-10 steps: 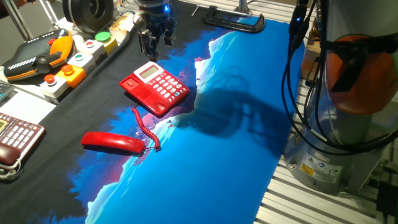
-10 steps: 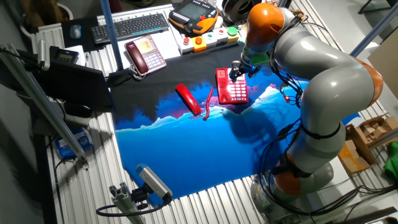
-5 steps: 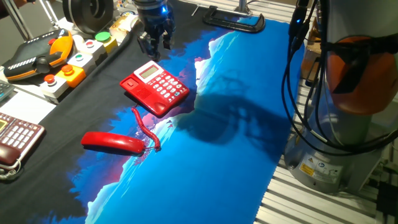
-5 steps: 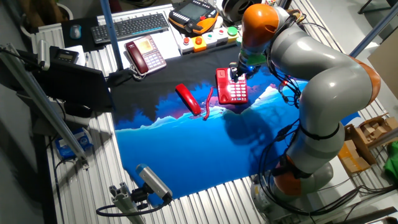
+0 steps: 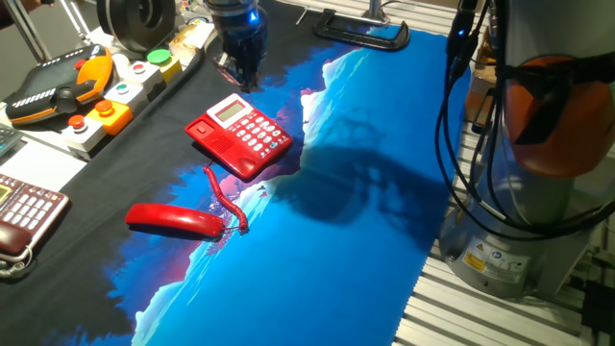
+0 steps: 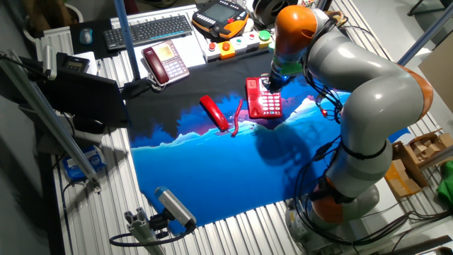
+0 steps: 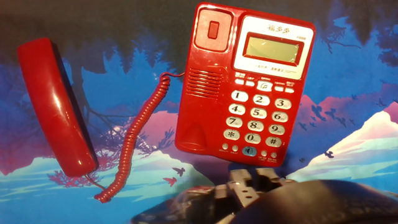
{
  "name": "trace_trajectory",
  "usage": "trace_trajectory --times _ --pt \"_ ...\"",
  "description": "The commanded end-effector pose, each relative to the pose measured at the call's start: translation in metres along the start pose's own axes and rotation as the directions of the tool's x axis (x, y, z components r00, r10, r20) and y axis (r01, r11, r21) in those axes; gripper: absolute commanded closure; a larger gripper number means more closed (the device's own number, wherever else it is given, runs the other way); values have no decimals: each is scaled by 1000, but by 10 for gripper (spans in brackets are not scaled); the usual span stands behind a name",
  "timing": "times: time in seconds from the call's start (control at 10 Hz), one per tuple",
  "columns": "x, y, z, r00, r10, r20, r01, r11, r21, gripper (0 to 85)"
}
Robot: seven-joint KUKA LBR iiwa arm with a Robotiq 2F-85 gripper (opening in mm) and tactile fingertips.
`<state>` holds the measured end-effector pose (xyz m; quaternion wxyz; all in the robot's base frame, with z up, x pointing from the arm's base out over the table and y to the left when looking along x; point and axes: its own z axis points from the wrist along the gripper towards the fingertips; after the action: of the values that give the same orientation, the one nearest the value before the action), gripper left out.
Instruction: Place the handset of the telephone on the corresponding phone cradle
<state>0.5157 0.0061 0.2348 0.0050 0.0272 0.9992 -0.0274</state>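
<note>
The bright red telephone (image 5: 240, 135) (image 6: 263, 99) (image 7: 245, 87) lies on the blue and black cloth, white keys up. Its phone cradle (image 7: 208, 81) on the left side of the base holds nothing. The red handset (image 5: 173, 219) (image 6: 214, 113) (image 7: 55, 106) lies flat on the cloth beside the base on that cradle side, joined to it by a coiled cord (image 5: 226, 197) (image 7: 140, 140). My gripper (image 5: 240, 75) (image 6: 271, 79) hangs above the phone's display end, closing, with nothing in it. In the hand view its dark body and metal fingers show at the bottom.
A dark maroon phone (image 5: 24, 216) (image 6: 165, 60) sits at the cloth's edge. An orange-and-black handheld device (image 5: 67, 86) and a button box (image 5: 120, 101) line the far side. A keyboard (image 6: 148, 30) lies beyond. The arm's base (image 5: 538, 144) stands on the right.
The hand has stayed above the phone's far end and begun to close. The telephone, the handset and the cord have not moved.
</note>
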Motion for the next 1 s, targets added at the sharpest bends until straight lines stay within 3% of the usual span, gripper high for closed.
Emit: trace_trajectory --times 0.0,0.4,0.9 --pt "0 1 0 1000 0 1 0 1000 2 843" --pt "-3 14 12 1000 -3 10 3 1000 -17 843" --pt "-7 43 28 999 -42 10 43 999 -31 843"
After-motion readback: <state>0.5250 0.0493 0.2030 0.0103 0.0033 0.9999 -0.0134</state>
